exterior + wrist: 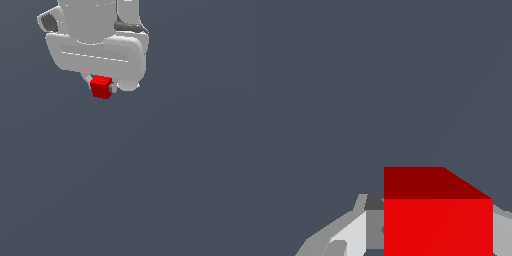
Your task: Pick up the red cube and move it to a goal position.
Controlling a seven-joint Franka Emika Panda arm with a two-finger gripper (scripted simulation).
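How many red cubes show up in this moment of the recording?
1. The red cube sits between the fingers of the hand, near the top of the exterior view; the wrist view shows the same cube. No others are visible.

Plain dark slate-grey surface (pixel 150 190), flat, uniform, filling both views

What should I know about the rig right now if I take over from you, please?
Claw: shut on the red cube, one finger on each side; the wrist view shows the same cube between the fingers.
Cube: under the white arm, near the top of the exterior view.
Done: the cube is gripped.
Left: carry it to the goal. No goal marker shows in either view, and I cannot tell whether the cube is off the floor.
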